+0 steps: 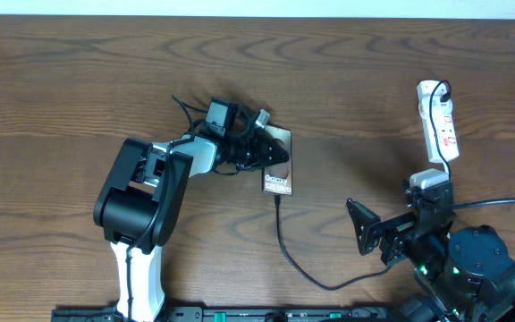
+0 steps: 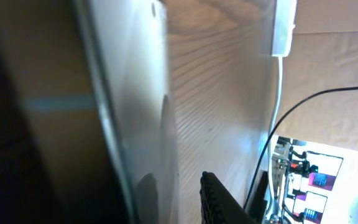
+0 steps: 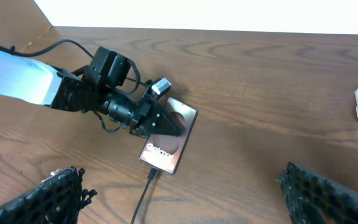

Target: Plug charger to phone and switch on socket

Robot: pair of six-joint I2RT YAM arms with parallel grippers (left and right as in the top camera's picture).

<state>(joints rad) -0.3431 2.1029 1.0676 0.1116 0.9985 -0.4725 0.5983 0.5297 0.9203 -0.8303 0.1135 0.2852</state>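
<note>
The silvery phone [image 1: 278, 179] [image 3: 165, 148] lies flat at mid-table, its "Galaxy" lettering showing. The charger [image 1: 286, 250] is a thin black cable whose plug tip [image 3: 151, 175] sits against the phone's near short edge. My left gripper [image 1: 270, 152] [image 3: 164, 123] is over the phone's far end. In the left wrist view the phone [image 2: 135, 112] fills the left, and one finger [image 2: 219, 199] stands a little off its face, jaws slightly open. My right gripper [image 1: 393, 213] [image 3: 182, 180] hovers wide open and empty between the phone and the white socket [image 1: 438, 121] [image 2: 284, 25].
The socket's white cord [image 2: 277, 99] runs toward the right arm's base [image 1: 472, 268]. A thick black robot cable [image 1: 508, 202] leaves that base to the right. The left arm's body [image 1: 146, 192] covers the table left of the phone.
</note>
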